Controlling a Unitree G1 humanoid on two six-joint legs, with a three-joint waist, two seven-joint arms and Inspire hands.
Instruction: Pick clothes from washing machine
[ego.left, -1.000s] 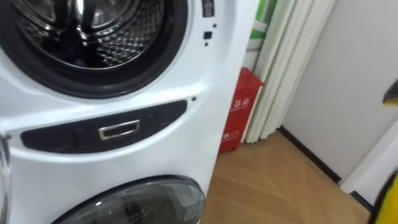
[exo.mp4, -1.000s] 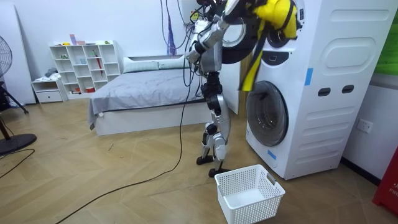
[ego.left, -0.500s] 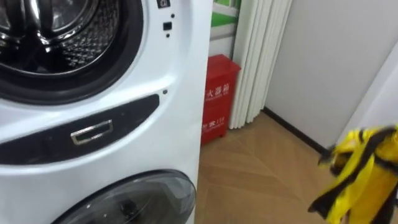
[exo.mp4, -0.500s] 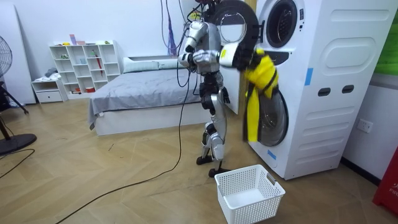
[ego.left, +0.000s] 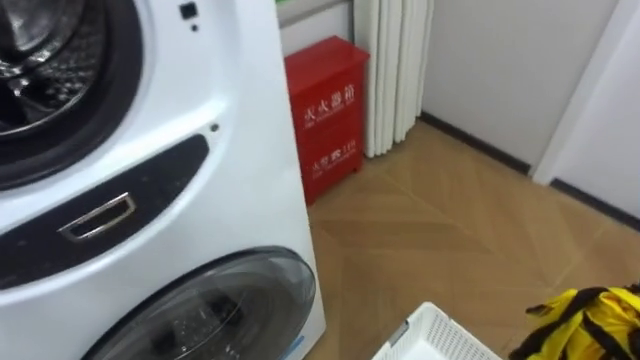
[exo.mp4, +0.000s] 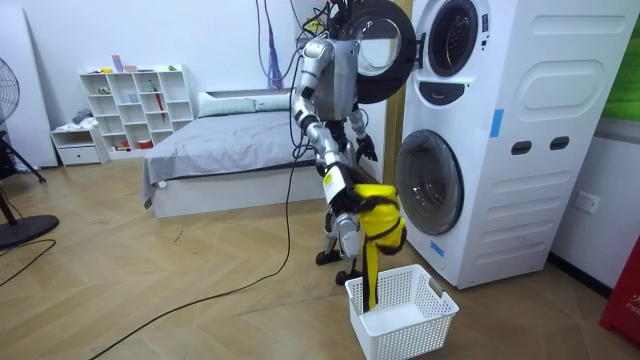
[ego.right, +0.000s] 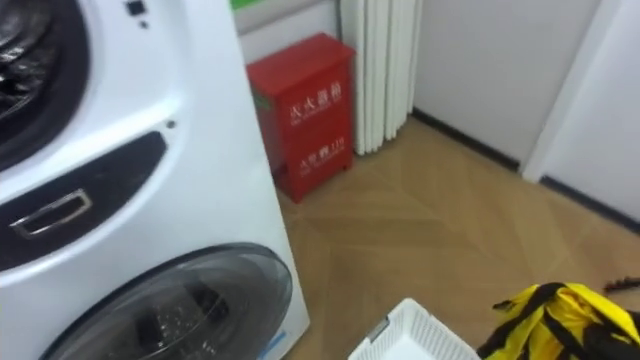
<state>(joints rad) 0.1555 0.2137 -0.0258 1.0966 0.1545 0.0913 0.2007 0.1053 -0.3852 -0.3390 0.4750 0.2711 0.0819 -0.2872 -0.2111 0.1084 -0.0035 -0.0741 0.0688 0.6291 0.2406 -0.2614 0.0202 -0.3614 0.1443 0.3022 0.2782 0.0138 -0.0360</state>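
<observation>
Room view: yellow-and-black cloth garment (exo.mp4: 378, 215) hangs from right hand (exo.mp4: 344, 186) over white lattice plastic basket (exo.mp4: 412, 336); grip cloth-covered, cannot tell.

The washing machine (ego.left: 150, 200) is standing at left, a cabinet (ego.left: 325, 115) sitting far behind its right side. Near, the basket (ego.left: 445, 338) is lying on the floor (ego.left: 450, 230), the garment (ego.left: 590, 320) hanging to its right.

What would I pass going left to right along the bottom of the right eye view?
lower washing machine door → white basket → yellow garment
</observation>
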